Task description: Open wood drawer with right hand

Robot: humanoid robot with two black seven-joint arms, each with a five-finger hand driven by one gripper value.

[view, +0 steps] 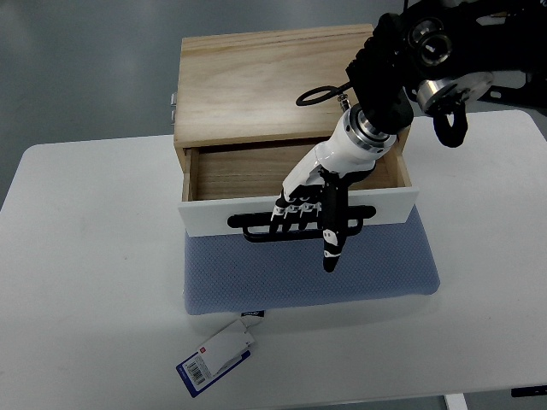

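Box: a pale wood box (273, 85) stands at the far middle of a white table (77, 256), its grain running left to right, a small metal fitting on its left side.

Drawer: the wood drawer (248, 171) sits in the lower part of the box and is pulled partly out toward the camera — its bare wooden inside shows, and nothing can be made out in it.

Drawer front: a white panel (214, 213) with a black handle (256, 229) lying across its middle.

Right hand: the right hand (309, 209) reaches down from the upper right, over the open drawer, to the front panel; its black-and-white fingers (291, 207) are curled over the top edge of the panel and hooked around the handle, gripping it, while one finger points straight down past the handle onto the pad.

Right arm: black and silver joints fill the top right corner, with a loop of black cable (320, 94) lying over the box lid.

Pad: a blue-grey cushion (256, 282) lies under the front of the box and drawer, touching them.

Tag: a white and blue label (218, 354) lies on the table just in front of the pad's left corner — its print is too small to read.
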